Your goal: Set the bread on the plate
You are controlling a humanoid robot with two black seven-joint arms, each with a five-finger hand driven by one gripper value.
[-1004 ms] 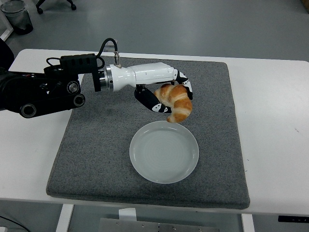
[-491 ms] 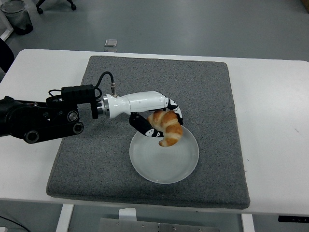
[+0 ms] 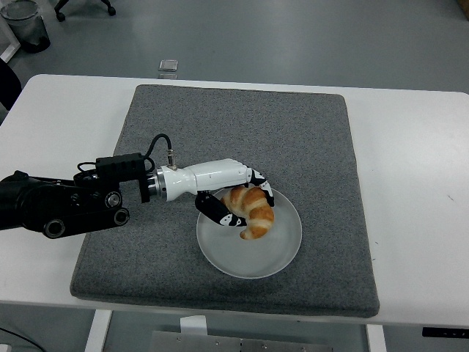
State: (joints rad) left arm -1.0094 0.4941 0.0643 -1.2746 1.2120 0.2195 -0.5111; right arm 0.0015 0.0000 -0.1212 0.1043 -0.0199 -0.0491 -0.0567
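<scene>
Holding bread (image 3: 250, 210) in left hand (image 3: 233, 198), fingers curled round it, over plate (image 3: 282, 253) left-centre; contact with plate unclear. Step: placing. Next: settle bread on plate, open fingers, lift hand clear without dragging bread. Plate on mat (image 3: 308, 132) on bench (image 3: 418, 183).

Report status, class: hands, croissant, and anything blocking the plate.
Left hand shut on croissant, over the white plate. Right hand not in view. Release not yet done. Nothing else on the plate or the grey mat.
</scene>
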